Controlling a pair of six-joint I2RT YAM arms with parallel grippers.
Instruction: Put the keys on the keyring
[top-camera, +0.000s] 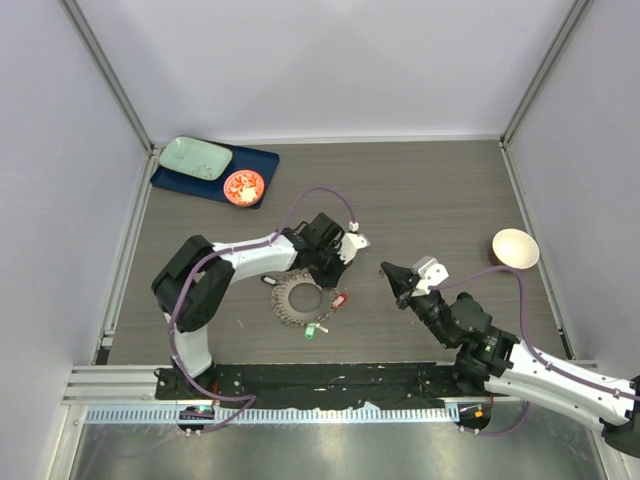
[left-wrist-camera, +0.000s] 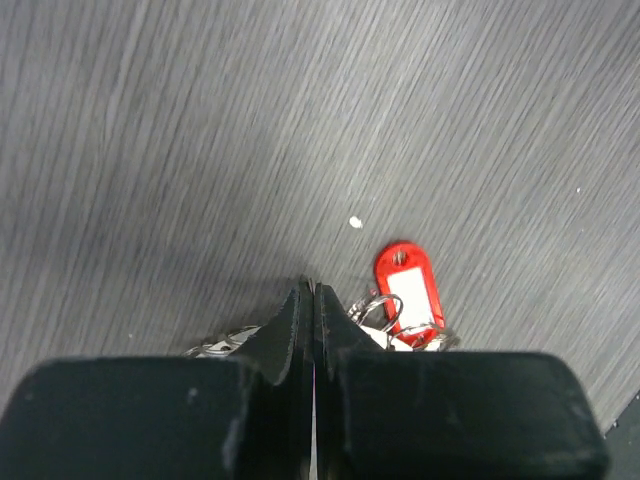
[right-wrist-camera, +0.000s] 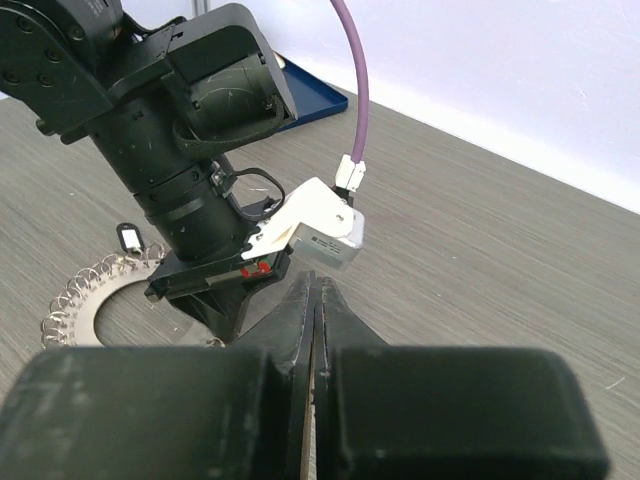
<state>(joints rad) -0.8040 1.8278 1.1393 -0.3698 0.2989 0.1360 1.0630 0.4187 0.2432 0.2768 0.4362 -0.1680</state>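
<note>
Top external: left arm (top-camera: 250, 255) overhangs keyring (top-camera: 297, 300); cream bowl (top-camera: 515, 248) well apart.

My left hand (top-camera: 334, 287) blocks the keyring (top-camera: 284, 305) on its right side; bare surface (top-camera: 440, 200) lies open toward my right hand (top-camera: 388, 272).

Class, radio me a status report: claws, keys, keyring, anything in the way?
Left claw shut, tip beside red-tagged key. Right claw shut, empty, facing left arm. Green key loose beside keyring. No obstruction seen.
</note>
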